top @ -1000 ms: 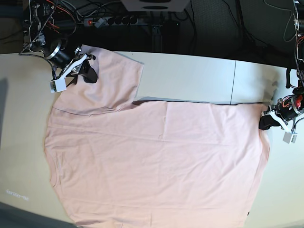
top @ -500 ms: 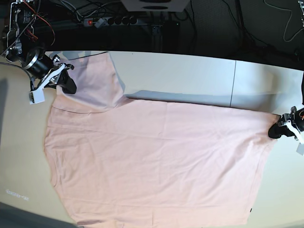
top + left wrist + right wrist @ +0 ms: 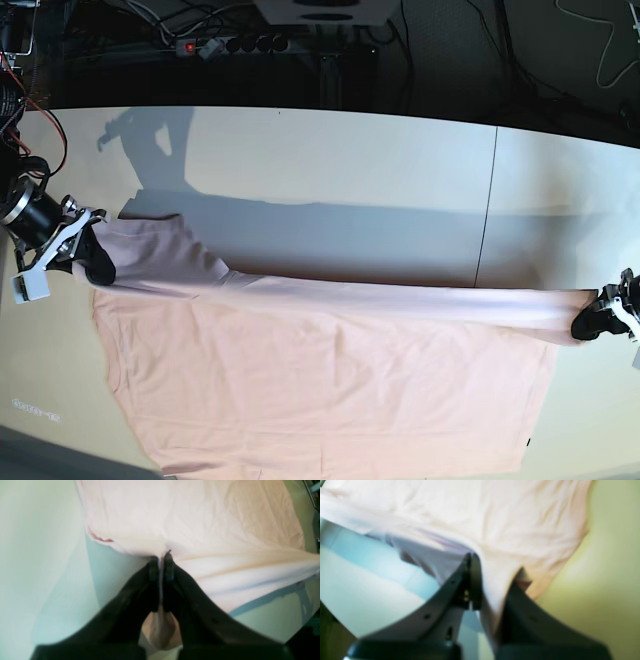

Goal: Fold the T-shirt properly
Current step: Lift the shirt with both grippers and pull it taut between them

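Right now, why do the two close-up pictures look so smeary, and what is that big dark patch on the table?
Both wrist views are blurred; the T-shirt is soft. In the base view, the dark patch is shadow on the table.

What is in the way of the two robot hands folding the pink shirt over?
Nothing that shows. The right hand and the left hand are each shut on the far edge of the T-shirt, lifted and stretched between them. The rest of the T-shirt lies flat on the table, with nothing on it.

pink t-shirt [image 3: 320, 390] on pale table [image 3: 400, 160]
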You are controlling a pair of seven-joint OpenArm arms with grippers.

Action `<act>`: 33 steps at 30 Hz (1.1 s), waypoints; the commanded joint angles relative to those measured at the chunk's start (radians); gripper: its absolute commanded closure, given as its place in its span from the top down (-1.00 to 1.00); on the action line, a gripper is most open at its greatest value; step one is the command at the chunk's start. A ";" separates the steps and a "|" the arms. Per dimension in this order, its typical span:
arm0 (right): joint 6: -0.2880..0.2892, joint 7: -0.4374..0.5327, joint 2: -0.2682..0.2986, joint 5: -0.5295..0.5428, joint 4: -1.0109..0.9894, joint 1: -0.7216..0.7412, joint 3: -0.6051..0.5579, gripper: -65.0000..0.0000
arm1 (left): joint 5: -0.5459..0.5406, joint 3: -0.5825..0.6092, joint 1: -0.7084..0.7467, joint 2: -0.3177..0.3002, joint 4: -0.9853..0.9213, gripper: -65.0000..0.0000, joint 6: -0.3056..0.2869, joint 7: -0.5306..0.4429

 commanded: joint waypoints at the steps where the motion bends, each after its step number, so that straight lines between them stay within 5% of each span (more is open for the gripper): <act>1: 0.058 0.023 0.034 0.002 -0.004 0.034 -0.004 -1.00 | 0.011 0.027 -0.034 -0.023 0.008 -1.00 -0.017 -0.036; 8: 0.061 0.026 0.065 -0.001 -0.187 0.273 -0.187 -1.00 | 0.145 0.252 -0.167 0.006 -0.015 -1.00 -0.017 -0.134; 20: 0.073 0.026 0.057 -0.055 -0.481 0.688 -0.530 -1.00 | 0.341 0.267 -0.365 0.111 -0.333 -1.00 -0.017 -0.316; 33: 0.074 0.083 -0.116 -0.281 -0.752 0.947 -0.716 -1.00 | 0.488 0.270 -0.374 0.150 -0.352 -1.00 -0.017 -0.472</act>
